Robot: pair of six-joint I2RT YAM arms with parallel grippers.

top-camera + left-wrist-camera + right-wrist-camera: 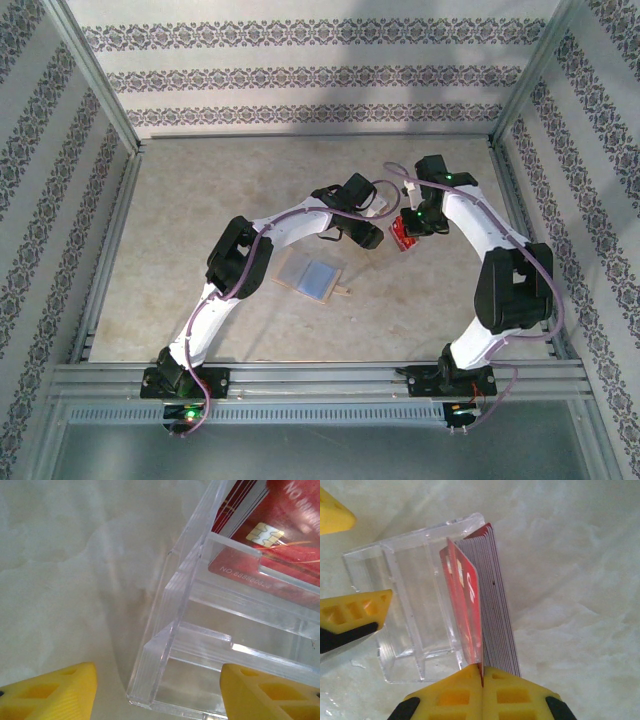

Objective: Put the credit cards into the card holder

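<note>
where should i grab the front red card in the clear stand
By its free top edge, from above. The front card stands on edge, tilted off the stack, and the clear stand walls in the rest, so only that edge offers both faces. The right gripper is shut on one end of it.

Patterned wallpaper walls [320,70], beige marbled tabletop [200,200]

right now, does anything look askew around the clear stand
One red credit card tilts away from the rest of the stack in the clear plastic stand, its edge pinched by the shut right pincer. Nothing looks spilled or damaged.
</note>
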